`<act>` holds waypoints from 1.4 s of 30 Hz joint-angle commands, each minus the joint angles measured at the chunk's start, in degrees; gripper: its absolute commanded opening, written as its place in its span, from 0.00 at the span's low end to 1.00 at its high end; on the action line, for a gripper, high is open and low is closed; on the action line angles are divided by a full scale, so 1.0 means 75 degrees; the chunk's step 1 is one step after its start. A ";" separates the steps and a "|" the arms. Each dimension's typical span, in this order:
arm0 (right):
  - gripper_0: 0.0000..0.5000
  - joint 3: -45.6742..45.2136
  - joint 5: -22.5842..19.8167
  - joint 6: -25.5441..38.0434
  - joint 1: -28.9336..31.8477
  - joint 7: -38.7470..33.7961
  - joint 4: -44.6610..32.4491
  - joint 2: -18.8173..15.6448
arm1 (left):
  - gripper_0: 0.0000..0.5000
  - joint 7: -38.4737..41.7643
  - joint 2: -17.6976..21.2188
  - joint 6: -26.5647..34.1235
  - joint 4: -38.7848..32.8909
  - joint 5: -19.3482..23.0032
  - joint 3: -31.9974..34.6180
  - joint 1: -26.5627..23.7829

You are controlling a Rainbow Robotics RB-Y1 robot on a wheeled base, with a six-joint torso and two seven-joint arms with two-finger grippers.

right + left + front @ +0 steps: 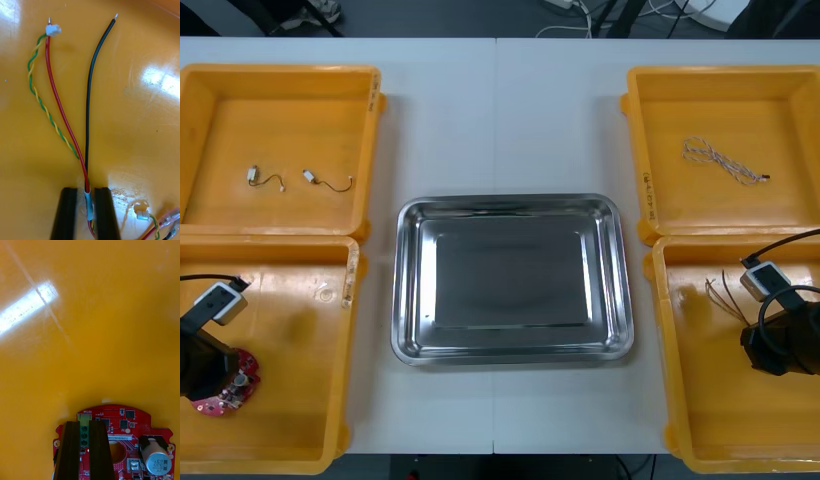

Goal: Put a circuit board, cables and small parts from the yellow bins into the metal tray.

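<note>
Two arms are down in the near bins, one at each side of the bench. At the left, the left arm comes in from the bench's edge and points steeply down into the near left yellow bin. The left end effector is clamped on the round red circuit board. Its black fingers pinch the green terminal block at the board's rim, apart by that block's width, and the board lies flat on the bin floor. Behind it, the far left yellow bin holds two small metal parts, each with a short wire, lying apart from each other.

In the middle, the metal tray sits bare and shiny between the bins.

Further right, the far right yellow bin holds a pale twisted cable. The right arm reaches in from the right edge, wrist down, over the near right yellow bin. The right end effector is set low over the clear sleeve of a cable bundle. The bundle's red, black and twisted green-and-yellow wires fan out across the bin floor. Whether the end effector has closed on the sleeve I cannot tell. A second white plug lies just beside it.
</note>
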 commanded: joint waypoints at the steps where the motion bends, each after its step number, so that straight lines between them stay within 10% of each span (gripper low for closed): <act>1: 0.00 0.0052 0.0030 -0.0151 0.0216 -0.0031 -0.0024 0.0102 | 0.00 -0.0650 0.0279 0.0615 -0.0148 0.0057 0.0225 -0.0003; 12: 0.00 -0.0194 -0.0087 0.0118 0.0052 0.0051 -0.0247 0.0102 | 0.00 -0.0415 0.0279 0.2209 -0.0711 0.0573 0.1022 -0.0589; 21: 0.00 -0.0991 -0.0204 0.2356 -0.0288 0.0005 -0.1653 0.0102 | 0.00 -0.0087 0.0279 0.3392 -0.0968 0.0866 0.1456 -0.1432; 33: 0.00 -0.2233 -0.0579 0.4665 -0.0991 -0.0160 -0.2848 0.0360 | 0.00 0.1776 0.0267 0.5127 -0.1636 0.1053 0.1456 -0.2862; 42: 0.00 -0.2455 -0.0825 0.4707 -0.1706 -0.1273 -0.3481 0.0348 | 0.00 0.3241 0.0256 0.5701 -0.2082 0.1205 0.0975 -0.3788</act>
